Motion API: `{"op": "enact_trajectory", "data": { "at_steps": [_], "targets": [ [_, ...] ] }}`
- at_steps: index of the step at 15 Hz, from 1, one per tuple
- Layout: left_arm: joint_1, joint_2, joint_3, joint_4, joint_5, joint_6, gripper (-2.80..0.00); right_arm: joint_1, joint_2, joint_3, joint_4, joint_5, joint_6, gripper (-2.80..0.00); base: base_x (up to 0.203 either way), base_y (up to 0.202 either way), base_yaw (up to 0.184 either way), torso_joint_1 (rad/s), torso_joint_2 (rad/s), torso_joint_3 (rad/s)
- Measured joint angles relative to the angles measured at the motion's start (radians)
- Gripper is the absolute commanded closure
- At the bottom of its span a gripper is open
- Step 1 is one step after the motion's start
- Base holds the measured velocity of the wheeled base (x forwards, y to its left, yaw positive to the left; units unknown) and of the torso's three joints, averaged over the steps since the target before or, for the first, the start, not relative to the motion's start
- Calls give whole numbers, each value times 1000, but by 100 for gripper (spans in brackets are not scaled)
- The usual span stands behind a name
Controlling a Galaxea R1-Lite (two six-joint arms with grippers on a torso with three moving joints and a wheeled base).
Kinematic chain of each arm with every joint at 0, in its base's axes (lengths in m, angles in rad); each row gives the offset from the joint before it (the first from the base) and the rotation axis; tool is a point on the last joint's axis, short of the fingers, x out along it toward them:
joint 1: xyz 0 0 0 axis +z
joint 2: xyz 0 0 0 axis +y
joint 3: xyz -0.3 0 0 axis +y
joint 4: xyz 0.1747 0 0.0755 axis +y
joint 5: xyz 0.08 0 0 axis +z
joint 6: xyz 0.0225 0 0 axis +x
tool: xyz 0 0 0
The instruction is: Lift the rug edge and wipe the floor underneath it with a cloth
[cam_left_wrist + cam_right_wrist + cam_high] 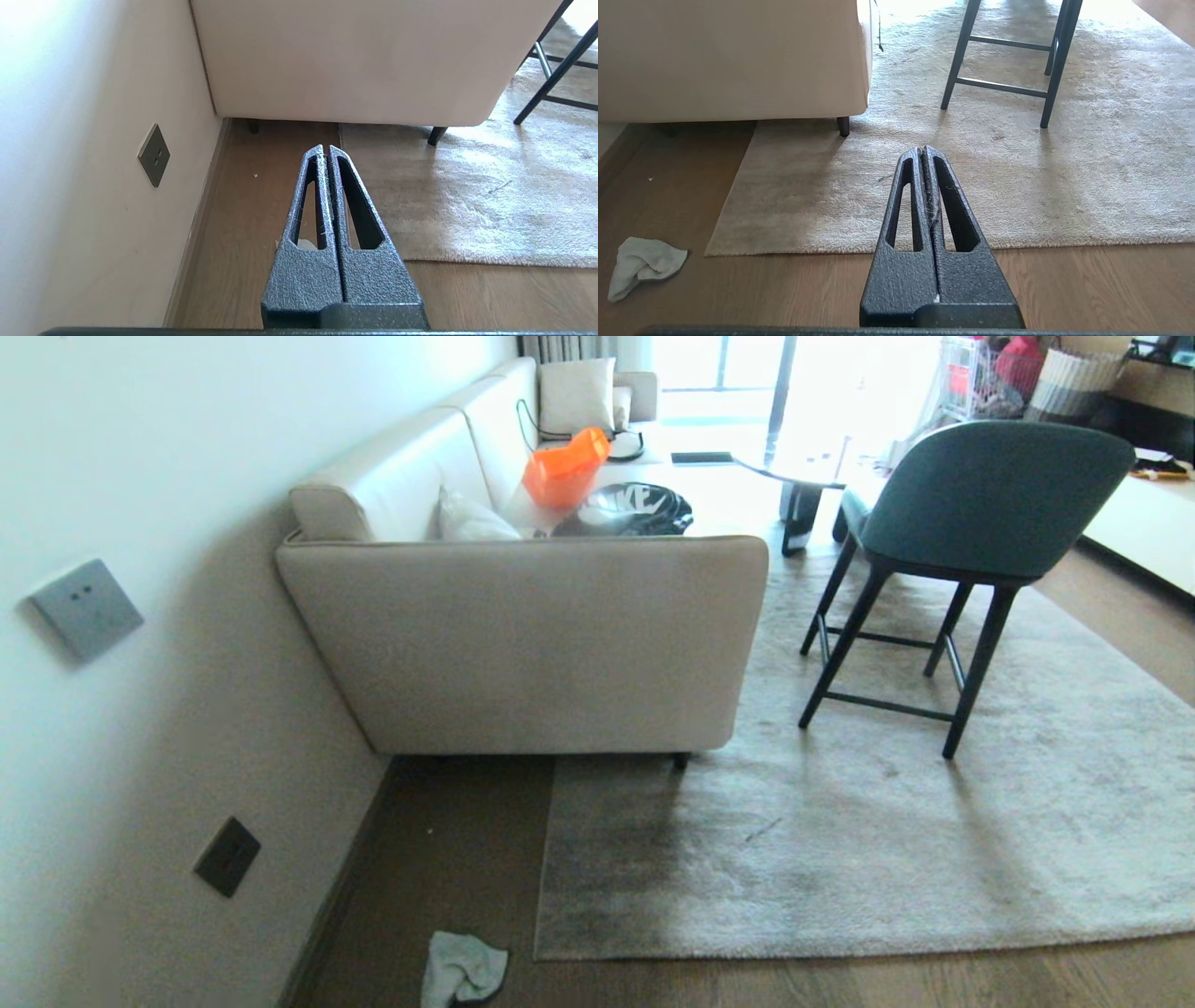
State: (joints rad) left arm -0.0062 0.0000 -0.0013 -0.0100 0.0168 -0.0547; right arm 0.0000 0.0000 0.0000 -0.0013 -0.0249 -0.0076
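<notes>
Apparently nothing of the job had begun. Along the left ran the wall (pixel 140 728), with a dark socket plate (pixel 227 856) low on it, and a strip of bare wooden floor (pixel 448 840) lay between the skirting and the rug. On that strip, close to the wall, sat the cloth (pixel 462 971), crumpled in a small heap just beside the near corner of the rug but apart from it, probably left there so an arm could pick it up before wiping.

Next came the sofa (pixel 523 644), backed against the wall; one of its front feet stood on the rug, which would likely pin that part down. The rug edge (pixel 747 952) lay flat along the floorboards, its square corner (pixel 540 954) free of furniture, so that corner looked the easiest place to lift. Further right a dark-legged chair (pixel 980 523) stood on the rug, well back from the near border.

Neither arm showed in the head view. The left gripper (pixel 325 148) hung above the floor strip near the rug's side border, its jaws pressed together on nothing. The right gripper (pixel 924 149) hovered over the rug's near border, jaws likewise closed and empty, with only a few stray fibres caught between them.
</notes>
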Motion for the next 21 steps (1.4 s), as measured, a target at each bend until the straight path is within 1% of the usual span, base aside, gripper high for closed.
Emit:
{"op": "enact_trajectory", "data": {
  "at_steps": [2, 4, 12, 21],
  "targets": [
    [0, 0, 0, -1, 0, -1, 0, 0, 0, 0, 0, 3, -17, 0, 0, 0, 0, -2, -23, -46],
    [0, 0, 0, 0, 0, -1, 0, 0, 0, 0, 0, 6, -23, 0, 0, 0, 0, -31, -263, -292],
    [0, 0, 0, 0, 0, 0, 0, 0, 0, 0, 1, 8, -26, 0, 0, 0, 0, 9, -418, -399],
    [0, 0, 0, 0, 0, 0, 0, 0, 0, 0, 1, 8, -28, 0, 0, 0, 0, 125, -489, -371]
  ]
}}
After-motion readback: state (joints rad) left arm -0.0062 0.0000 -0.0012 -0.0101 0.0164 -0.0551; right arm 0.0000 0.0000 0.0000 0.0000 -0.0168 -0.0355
